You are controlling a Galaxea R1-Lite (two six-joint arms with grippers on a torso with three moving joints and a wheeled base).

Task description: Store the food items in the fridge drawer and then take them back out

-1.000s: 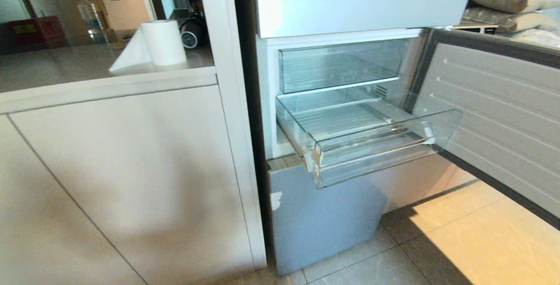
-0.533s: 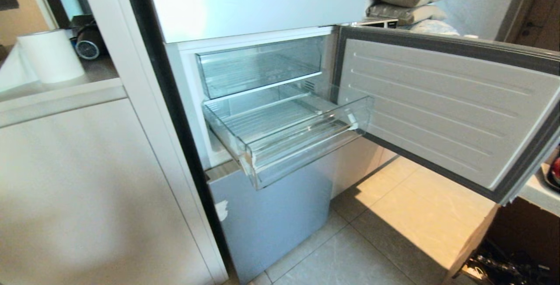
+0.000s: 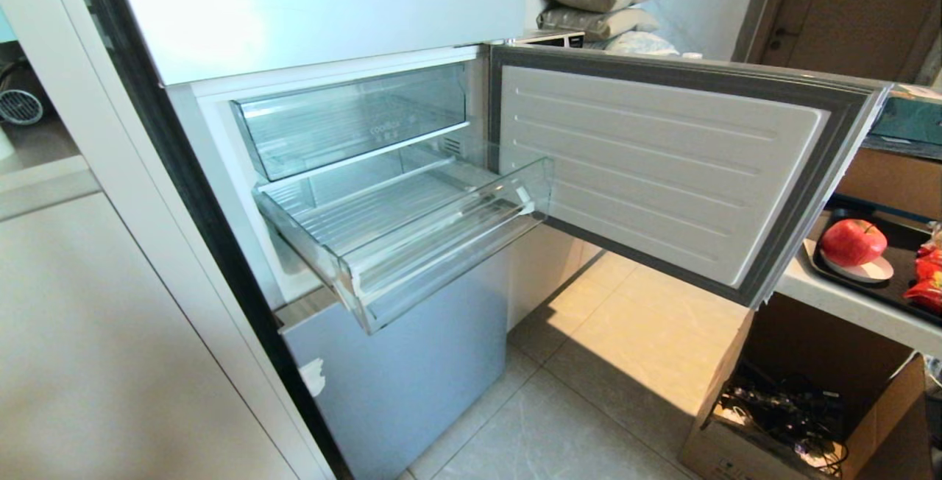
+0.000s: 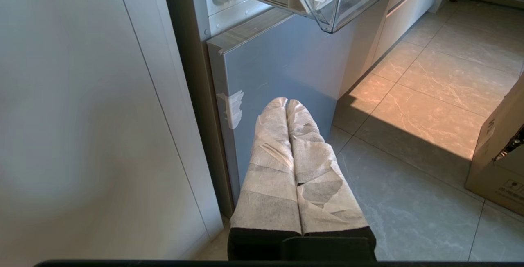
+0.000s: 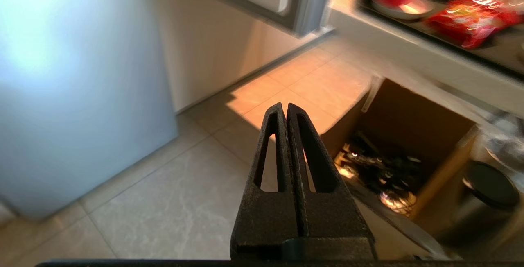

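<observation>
- The drawer (image 3: 441,244) is pulled out, empty.
- The apple (image 3: 852,241) (on a saucer) is seen near the tabletop (image 3: 831,296) edge.
- Both grippers' (left (image 4: 286,102), right (image 5: 284,106)) fingers are closed, nothing held.

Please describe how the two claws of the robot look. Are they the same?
No. The left claw has two long fingers wrapped in whitish, wrinkled fabric tape, with a black base showing below. The right claw is bare black, textured plastic; each tapered finger has a long triangular cut-out. No cables or markings show.

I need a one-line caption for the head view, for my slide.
Open fridge drawer pulled out empty; red apple waits on the black tray beside the fridge door.
</observation>
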